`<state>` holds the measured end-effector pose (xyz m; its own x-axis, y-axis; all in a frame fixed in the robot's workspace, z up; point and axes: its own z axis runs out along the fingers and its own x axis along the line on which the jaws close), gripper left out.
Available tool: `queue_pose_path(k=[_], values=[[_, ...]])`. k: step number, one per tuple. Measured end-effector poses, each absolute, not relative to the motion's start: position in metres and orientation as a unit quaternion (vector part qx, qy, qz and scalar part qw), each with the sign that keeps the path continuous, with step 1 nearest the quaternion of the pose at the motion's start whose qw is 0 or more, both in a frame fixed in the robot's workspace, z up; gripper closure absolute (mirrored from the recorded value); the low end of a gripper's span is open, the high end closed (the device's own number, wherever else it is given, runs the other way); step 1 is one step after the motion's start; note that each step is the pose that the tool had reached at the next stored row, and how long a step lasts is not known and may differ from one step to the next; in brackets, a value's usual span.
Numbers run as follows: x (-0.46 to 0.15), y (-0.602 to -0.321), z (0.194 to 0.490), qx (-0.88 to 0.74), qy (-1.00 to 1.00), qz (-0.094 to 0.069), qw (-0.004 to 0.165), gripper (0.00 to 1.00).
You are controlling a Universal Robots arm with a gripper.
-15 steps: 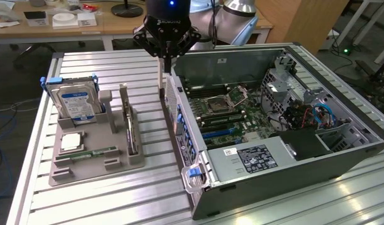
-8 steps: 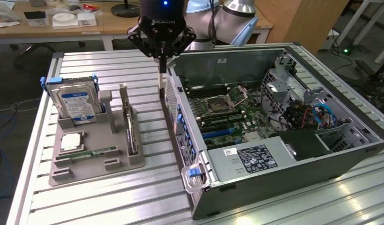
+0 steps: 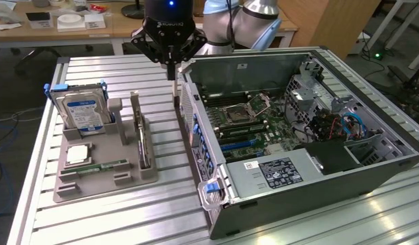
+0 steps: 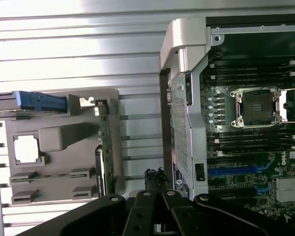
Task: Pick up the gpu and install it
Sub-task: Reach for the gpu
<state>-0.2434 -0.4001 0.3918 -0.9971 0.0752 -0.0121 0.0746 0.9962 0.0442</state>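
Observation:
The gpu (image 3: 140,133) stands on edge in a slot of the grey holder tray (image 3: 93,181), a thin dark card with a pale end bracket. In the wrist view the gpu (image 4: 104,147) appears edge-on along the tray's side. My gripper (image 3: 171,75) hangs above the table between the tray and the open computer case (image 3: 264,199), near the case's rear wall and apart from the gpu. Its fingers (image 4: 152,179) are shut together with nothing between them.
On the tray also stand a silver hard drive (image 3: 83,109) in a blue bracket, a square processor (image 3: 78,153) and a green memory stick (image 3: 100,166). Inside the case the motherboard (image 3: 254,120) shows blue slots (image 3: 240,145). A ribbed metal table (image 3: 114,219) carries everything.

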Motion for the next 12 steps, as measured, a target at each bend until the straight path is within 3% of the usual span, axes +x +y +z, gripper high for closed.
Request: queue_pose_path(k=[12], values=[[-0.264, -0.4, 0.392, 0.038, 0.999, 0.022, 0.007, 0.89]])
